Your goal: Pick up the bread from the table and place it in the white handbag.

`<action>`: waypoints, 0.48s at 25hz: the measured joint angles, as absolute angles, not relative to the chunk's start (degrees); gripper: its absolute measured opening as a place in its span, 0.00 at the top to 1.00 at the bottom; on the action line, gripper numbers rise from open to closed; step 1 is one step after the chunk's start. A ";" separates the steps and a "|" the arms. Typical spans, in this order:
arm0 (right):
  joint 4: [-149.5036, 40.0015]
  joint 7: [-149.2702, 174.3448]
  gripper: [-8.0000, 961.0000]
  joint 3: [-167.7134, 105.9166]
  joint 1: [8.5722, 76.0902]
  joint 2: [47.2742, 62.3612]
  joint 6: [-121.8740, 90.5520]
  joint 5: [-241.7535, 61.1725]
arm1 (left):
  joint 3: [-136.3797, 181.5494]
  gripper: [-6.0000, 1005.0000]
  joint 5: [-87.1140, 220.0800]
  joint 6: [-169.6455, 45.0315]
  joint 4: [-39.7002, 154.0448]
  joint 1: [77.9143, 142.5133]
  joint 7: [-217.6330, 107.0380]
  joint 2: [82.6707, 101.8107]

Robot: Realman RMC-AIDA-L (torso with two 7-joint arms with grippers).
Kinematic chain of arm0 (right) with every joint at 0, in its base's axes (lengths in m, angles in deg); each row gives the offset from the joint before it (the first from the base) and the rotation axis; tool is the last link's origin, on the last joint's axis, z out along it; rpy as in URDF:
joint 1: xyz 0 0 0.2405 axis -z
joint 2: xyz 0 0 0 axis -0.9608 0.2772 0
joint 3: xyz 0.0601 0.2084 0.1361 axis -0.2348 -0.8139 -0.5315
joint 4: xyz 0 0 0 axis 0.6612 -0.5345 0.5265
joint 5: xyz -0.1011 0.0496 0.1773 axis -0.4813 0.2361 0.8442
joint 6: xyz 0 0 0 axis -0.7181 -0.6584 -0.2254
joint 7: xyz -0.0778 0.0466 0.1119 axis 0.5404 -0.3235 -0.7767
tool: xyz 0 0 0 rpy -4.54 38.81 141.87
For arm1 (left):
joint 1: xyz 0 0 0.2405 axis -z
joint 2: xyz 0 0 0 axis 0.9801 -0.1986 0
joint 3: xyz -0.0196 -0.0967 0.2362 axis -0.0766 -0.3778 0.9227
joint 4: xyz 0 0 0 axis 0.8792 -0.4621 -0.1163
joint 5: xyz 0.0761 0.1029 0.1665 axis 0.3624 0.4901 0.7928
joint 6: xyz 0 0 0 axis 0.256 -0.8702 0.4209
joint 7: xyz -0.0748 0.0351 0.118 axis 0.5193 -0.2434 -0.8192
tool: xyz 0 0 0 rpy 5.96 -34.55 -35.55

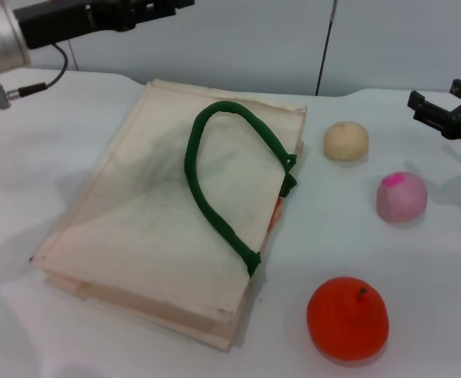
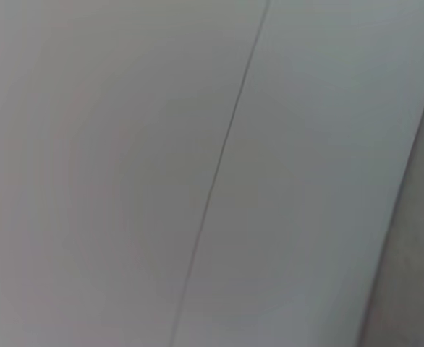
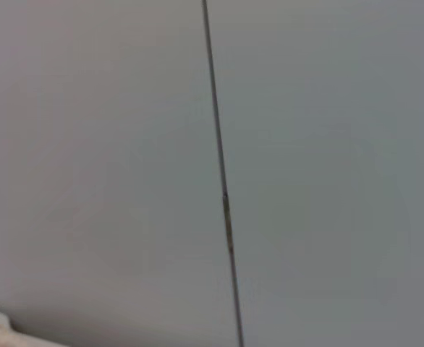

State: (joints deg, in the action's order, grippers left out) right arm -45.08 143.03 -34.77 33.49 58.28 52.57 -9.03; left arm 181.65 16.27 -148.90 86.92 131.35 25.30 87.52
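Table (image 1: 73, 142): plain white top, fills the head view. White handbag (image 1: 160, 228): lies flat, centre-left of frame, green rope handle (image 1: 215, 181) looped across its top face. Bread (image 1: 276, 211): only a thin orange sliver visible at the bag's right edge under the handle, inside the bag. Orange fruit (image 1: 348, 319) lower right; pink ball (image 1: 401, 196) right of centre; tan bun (image 1: 346, 141) above it. Right gripper (image 1: 443, 114): right edge, raised, fingers apart, holding nothing. Left arm (image 1: 65, 24): upper left; claw state cannot tell.
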 joint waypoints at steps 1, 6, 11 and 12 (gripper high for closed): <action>-45.75 144.48 0.07 -35.86 33.50 58.27 52.59 -9.04 | 181.65 0.25 13.28 -149.33 86.92 130.35 21.75 88.24; -48.36 151.51 0.07 -41.55 33.79 58.32 52.91 -9.03 | 181.63 0.17 1.87 -151.33 86.86 125.75 5.55 91.60; -50.50 157.06 0.07 -47.43 34.72 58.34 54.38 -9.03 | 181.38 0.16 -6.82 -151.34 82.21 122.15 -9.98 93.72; -51.13 158.44 0.07 -49.03 35.15 58.35 55.10 -9.04 | 181.36 0.16 -8.56 -150.80 79.65 121.30 -13.12 93.68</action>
State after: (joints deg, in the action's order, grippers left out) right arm -51.13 158.44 -49.03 35.15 58.35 55.10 -9.04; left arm 181.36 -8.56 -150.80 79.65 121.30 -13.12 93.68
